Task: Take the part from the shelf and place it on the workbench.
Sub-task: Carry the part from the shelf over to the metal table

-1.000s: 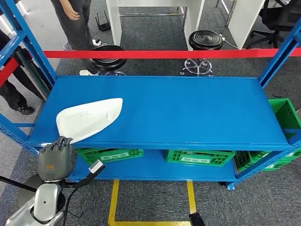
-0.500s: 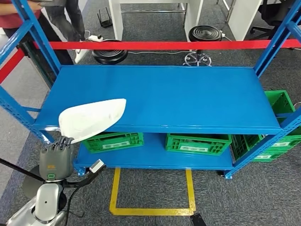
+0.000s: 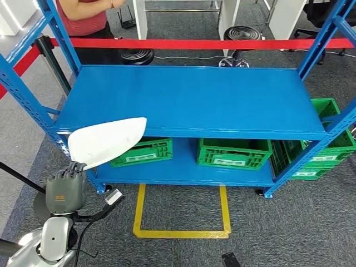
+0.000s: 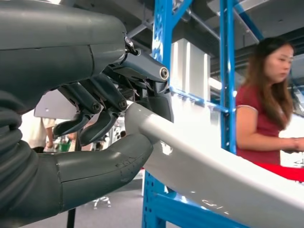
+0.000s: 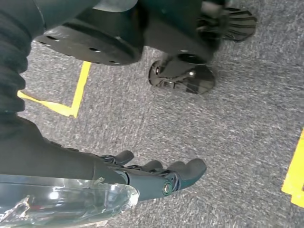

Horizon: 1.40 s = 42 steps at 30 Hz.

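1. The left hand (image 3: 65, 189) sat in the lower left of the head view, its fingers (image 4: 90, 102) and thumb closed on the near end of the white part (image 3: 107, 141).
2. In the left wrist view the left hand (image 4: 107, 123) pinched the part's (image 4: 215, 175) rim, dark fingers on one side and the thick grey thumb on the other.
3. The part was a long, white, pointed shell. It was in the air at the left of the head view, its tip overlapping the front left edge of the blue shelf (image 3: 189, 100) and one green crate (image 3: 142, 151) below.
4. I could not tell whether the part touched the shelf's edge.
5. The right hand (image 5: 150, 175) hung over grey carpet (image 5: 232, 142) in the right wrist view, fingers close together and slightly curled, holding nothing.
6. Yellow tape (image 3: 180, 233) marked a rectangle on the floor in front of the shelf, at the lower middle of the head view.
7. More green crates (image 3: 233, 153) stood on the lower shelf board, and others to the right of the frame.
8. A red bar (image 3: 201, 43) ran across the top of the head view behind the shelf.
9. A person (image 4: 265, 109) in a red top stood beyond the shelf's blue post (image 4: 227, 76), at the upper left of the head view.
10. Two black stools (image 3: 241, 34) stood behind the red bar.
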Available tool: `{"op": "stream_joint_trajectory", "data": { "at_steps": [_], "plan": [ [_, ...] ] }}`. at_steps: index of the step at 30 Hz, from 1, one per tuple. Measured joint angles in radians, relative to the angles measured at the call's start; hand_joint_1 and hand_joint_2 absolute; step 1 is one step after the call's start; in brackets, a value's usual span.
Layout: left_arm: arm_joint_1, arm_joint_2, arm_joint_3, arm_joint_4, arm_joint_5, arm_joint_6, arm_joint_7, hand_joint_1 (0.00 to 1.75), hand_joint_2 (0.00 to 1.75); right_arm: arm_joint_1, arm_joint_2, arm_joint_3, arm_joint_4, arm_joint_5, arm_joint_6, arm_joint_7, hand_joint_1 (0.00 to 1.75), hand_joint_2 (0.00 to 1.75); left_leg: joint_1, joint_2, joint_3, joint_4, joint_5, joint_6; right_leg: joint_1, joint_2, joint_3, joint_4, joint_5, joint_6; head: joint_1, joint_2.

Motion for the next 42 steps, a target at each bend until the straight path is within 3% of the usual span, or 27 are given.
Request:
{"op": "stream_joint_trajectory", "data": {
  "at_steps": [3, 4, 5, 7, 8, 9, 11, 13, 15, 16, 18, 19, 21, 23, 24, 25, 26, 27, 29, 31, 33, 34, 36, 38, 39, 40, 42],
  "plan": [
    [0.000, 0.000, 0.000, 0.000, 0.000, 0.000, 0.000, 1.75, 1.75, 0.001, 0.001, 0.000, 0.000, 0.000, -0.002, 0.000, 0.00, 1.75, 0.002, 0.002, -0.010, -0.002, 0.013, -0.018, 0.001, -0.001, -0.010, -0.024, 0.011, -0.015, 0.000, 0.000],
    [0.001, 0.000, 0.000, 0.000, 0.000, 0.000, 0.000, 1.75, 1.75, 0.002, 0.001, 0.000, 0.000, 0.000, -0.002, 0.000, 0.00, 1.75, 0.003, 0.002, -0.019, 0.013, -0.012, -0.024, -0.001, -0.003, -0.018, -0.025, 0.022, -0.023, -0.001, 0.000],
    [0.002, 0.000, 0.000, 0.000, 0.000, 0.000, 0.000, 1.75, 1.75, 0.002, 0.001, 0.000, 0.000, 0.000, -0.002, 0.000, 0.00, 1.75, 0.004, 0.002, -0.033, 0.049, -0.055, -0.030, -0.003, -0.004, -0.028, -0.027, 0.036, -0.030, -0.002, 0.000],
    [0.002, 0.001, 0.000, 0.000, 0.000, 0.000, 0.000, 1.75, 1.75, 0.003, 0.001, 0.000, 0.000, -0.001, -0.003, 0.000, 0.00, 1.75, 0.005, 0.002, -0.069, 0.175, -0.160, -0.038, -0.003, -0.005, -0.057, -0.026, 0.062, -0.036, -0.005, 0.000],
    [0.002, 0.001, -0.001, 0.001, 0.000, 0.000, 0.000, 1.75, 1.75, 0.004, 0.001, 0.000, 0.000, -0.001, -0.004, 0.000, 0.00, 1.75, 0.006, 0.002, -0.082, 0.239, -0.190, -0.041, -0.003, -0.006, -0.073, -0.025, 0.074, -0.035, -0.005, 0.000],
    [0.002, 0.001, -0.001, 0.001, 0.000, 0.000, 0.000, 1.75, 1.75, 0.005, 0.001, 0.000, 0.000, -0.001, -0.004, 0.000, 0.00, 1.75, 0.007, 0.002, -0.086, 0.282, -0.197, -0.043, -0.003, -0.006, -0.088, -0.024, 0.084, -0.034, -0.005, 0.000],
    [0.002, 0.001, -0.002, 0.002, 0.000, 0.000, 0.000, 1.75, 1.75, 0.005, 0.002, 0.000, 0.000, -0.001, -0.005, 0.000, 0.00, 1.75, 0.009, 0.002, -0.044, 0.269, -0.151, -0.045, -0.005, -0.008, -0.116, -0.021, 0.105, -0.030, -0.005, 0.000],
    [0.000, 0.000, -0.003, 0.002, 0.000, 0.000, 0.000, 1.75, 1.75, 0.004, 0.001, 0.000, 0.001, -0.001, -0.006, 0.000, 0.00, 1.75, 0.011, 0.002, 0.054, 0.145, -0.107, -0.045, -0.005, -0.008, -0.142, -0.014, 0.123, -0.022, -0.005, 0.000],
    [-0.003, 0.000, -0.002, 0.002, 0.000, 0.000, 0.000, 1.75, 1.75, 0.004, 0.001, 0.000, 0.001, -0.002, -0.006, -0.005, 0.00, 1.75, 0.009, 0.000, 0.132, 0.019, -0.118, -0.036, -0.004, -0.007, -0.162, -0.010, 0.142, -0.012, -0.004, 0.000],
    [-0.004, 0.000, -0.002, 0.002, 0.000, 0.000, 0.000, 1.75, 1.75, 0.004, 0.001, 0.000, 0.001, -0.003, -0.007, -0.010, 0.00, 1.75, 0.007, -0.002, 0.145, -0.012, -0.126, -0.029, -0.003, -0.007, -0.169, -0.011, 0.153, -0.006, -0.004, 0.000],
    [-0.001, 0.000, -0.002, 0.003, 0.000, 0.000, 0.000, 1.75, 1.75, 0.008, 0.001, 0.000, 0.001, -0.004, -0.008, -0.019, 0.00, 1.75, 0.006, -0.002, 0.131, -0.022, -0.118, -0.012, -0.005, -0.006, -0.183, -0.013, 0.169, 0.006, -0.004, 0.000],
    [0.001, 0.000, -0.003, 0.003, 0.000, 0.000, 0.000, 1.75, 1.75, 0.010, 0.001, 0.000, 0.001, -0.004, -0.009, -0.023, 0.00, 1.75, 0.006, 0.000, 0.122, -0.022, -0.109, -0.004, -0.007, -0.005, -0.192, -0.004, 0.155, 0.011, -0.002, 0.000],
    [0.004, 0.001, -0.002, 0.003, 0.000, 0.000, 0.000, 1.75, 1.75, 0.010, 0.000, 0.000, 0.001, -0.005, -0.011, -0.028, 0.00, 1.75, 0.009, 0.003, 0.104, -0.022, -0.089, 0.009, -0.008, -0.003, -0.219, 0.077, 0.073, 0.020, 0.002, 0.000],
    [0.005, 0.003, 0.000, 0.003, 0.000, 0.000, 0.000, 1.75, 1.75, 0.008, 0.001, 0.000, 0.001, -0.004, -0.013, -0.029, 0.00, 1.75, 0.008, 0.003, 0.081, -0.021, -0.069, 0.015, -0.008, -0.004, -0.247, 0.218, -0.019, 0.025, 0.005, 0.000],
    [0.007, 0.004, 0.002, 0.003, 0.000, 0.000, 0.000, 1.75, 1.75, 0.007, 0.001, 0.000, 0.001, -0.003, -0.013, -0.028, 0.00, 1.75, 0.007, 0.003, 0.069, -0.020, -0.059, 0.015, -0.008, -0.004, -0.250, 0.269, -0.037, 0.027, 0.005, 0.000],
    [0.009, 0.005, 0.003, 0.003, 0.000, 0.000, 0.000, 1.75, 1.75, 0.007, 0.001, 0.000, 0.001, -0.003, -0.014, -0.027, 0.00, 1.75, 0.007, 0.003, 0.057, -0.019, -0.050, 0.014, -0.008, -0.004, -0.239, 0.287, -0.034, 0.027, 0.005, 0.000],
    [0.012, 0.006, 0.005, 0.003, 0.000, 0.000, 0.000, 1.75, 1.75, 0.007, 0.001, 0.000, 0.001, -0.002, -0.016, -0.025, 0.00, 1.75, 0.008, 0.003, 0.045, -0.018, -0.042, 0.012, -0.008, -0.004, -0.209, 0.266, -0.014, 0.026, 0.005, 0.000],
    [0.016, 0.008, 0.007, 0.002, 0.000, 0.000, 0.000, 1.75, 1.75, 0.007, 0.001, 0.000, 0.001, -0.001, -0.018, -0.023, 0.00, 1.75, 0.008, 0.002, 0.035, -0.015, -0.034, 0.008, -0.009, -0.004, -0.163, 0.212, 0.010, 0.025, 0.005, 0.000],
    [0.024, 0.015, 0.015, -0.002, 0.000, 0.000, 0.000, 1.75, 1.75, 0.004, 0.003, 0.001, 0.001, 0.000, -0.027, -0.020, 0.00, 1.75, 0.007, 0.002, 0.015, -0.010, -0.020, -0.003, -0.008, 0.000, -0.061, 0.068, 0.023, 0.020, 0.005, 0.000],
    [0.033, 0.025, 0.025, -0.010, 0.000, 0.000, 0.000, 1.75, 1.75, 0.002, 0.008, 0.003, 0.001, 0.005, -0.036, -0.016, 0.00, 1.75, 0.006, 0.003, 0.003, -0.007, -0.003, -0.014, -0.005, 0.004, -0.016, -0.009, 0.009, 0.012, 0.004, 0.000],
    [0.047, 0.037, 0.038, -0.022, 0.000, 0.001, 0.000, 1.75, 1.75, 0.004, 0.012, 0.008, 0.001, 0.013, -0.042, -0.008, 0.00, 1.75, 0.008, 0.003, -0.004, -0.008, 0.010, -0.025, -0.003, 0.005, -0.026, -0.014, 0.017, -0.003, 0.004, 0.000],
    [0.059, 0.046, 0.046, -0.030, 0.000, 0.001, 0.000, 1.75, 1.75, 0.005, 0.015, 0.013, 0.001, 0.018, -0.044, -0.001, 0.00, 1.75, 0.009, 0.003, -0.011, 0.000, 0.000, -0.031, -0.004, 0.004, -0.034, -0.013, 0.024, -0.012, 0.003, 0.000],
    [0.087, 0.067, 0.069, -0.049, 0.000, 0.001, 0.000, 1.75, 1.75, 0.002, 0.024, 0.023, 0.001, 0.030, -0.048, 0.017, 0.00, 1.75, 0.011, 0.003, -0.041, 0.070, -0.069, -0.041, -0.006, 0.002, -0.052, -0.015, 0.042, -0.029, 0.001, 0.000],
    [0.118, 0.085, 0.102, -0.069, 0.000, 0.001, -0.001, 1.75, 1.75, -0.005, 0.035, 0.034, 0.001, 0.041, -0.053, 0.036, 0.00, 1.75, 0.011, 0.003, -0.082, 0.203, -0.158, -0.047, -0.002, 0.002, -0.076, -0.015, 0.058, -0.038, 0.000, 0.000],
    [0.135, 0.091, 0.118, -0.079, 0.000, 0.001, -0.002, 1.75, 1.75, -0.008, 0.040, 0.039, 0.001, 0.046, -0.055, 0.042, 0.00, 1.75, 0.010, 0.003, -0.094, 0.257, -0.177, -0.048, 0.000, 0.002, -0.087, -0.015, 0.066, -0.040, 0.000, 0.000],
    [0.153, 0.096, 0.136, -0.088, 0.000, 0.001, -0.006, 1.75, 1.75, -0.011, 0.045, 0.045, 0.000, 0.050, -0.057, 0.047, 0.00, 1.75, 0.010, 0.002, -0.093, 0.285, -0.174, -0.047, 0.001, 0.002, -0.098, -0.015, 0.074, -0.040, 0.000, 0.000],
    [0.189, 0.102, 0.178, -0.108, 0.000, 0.001, -0.023, 1.75, 1.75, -0.017, 0.053, 0.054, 0.000, 0.058, -0.062, 0.055, 0.00, 1.75, 0.007, 0.003, -0.038, 0.238, -0.125, -0.038, 0.005, 0.002, -0.118, -0.015, 0.090, -0.040, 0.000, 0.000]
  ]
}}
